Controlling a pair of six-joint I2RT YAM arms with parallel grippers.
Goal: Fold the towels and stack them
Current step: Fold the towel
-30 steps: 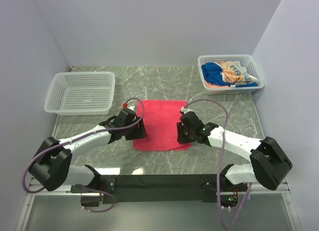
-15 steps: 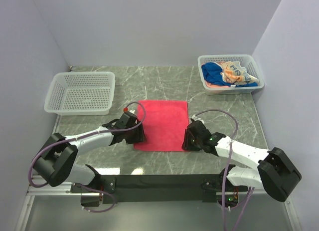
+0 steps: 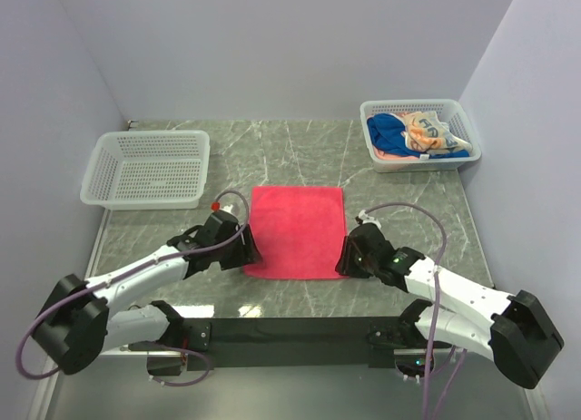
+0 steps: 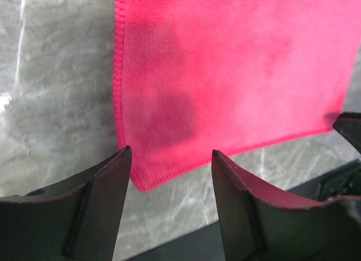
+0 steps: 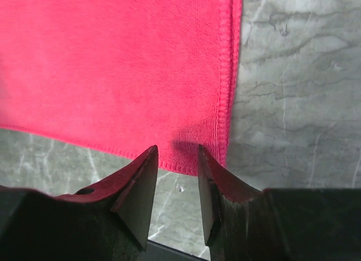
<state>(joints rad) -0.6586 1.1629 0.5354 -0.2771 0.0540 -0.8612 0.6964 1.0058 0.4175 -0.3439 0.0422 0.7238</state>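
A pink-red towel [image 3: 298, 229] lies flat on the marble table. My left gripper [image 3: 245, 253] is open and empty at the towel's near left corner, which shows between the fingers in the left wrist view [image 4: 148, 179]. My right gripper [image 3: 346, 260] is open and empty at the near right corner, whose hem [image 5: 194, 159] lies just beyond the fingertips. A deep blue towel [image 3: 388, 130], a printed orange/blue towel [image 3: 427, 130] and a salmon-peach one [image 3: 392, 154] lie bunched in the white basket [image 3: 458, 114] at the back right.
An empty white mesh basket [image 3: 147, 169] stands at the back left. A black mounting bar [image 3: 290, 331] runs along the near table edge. Grey walls close in the back and both sides.
Both grippers have drawn back off the towel toward its near corners. The towel now lies spread flat with its near edge straightened.
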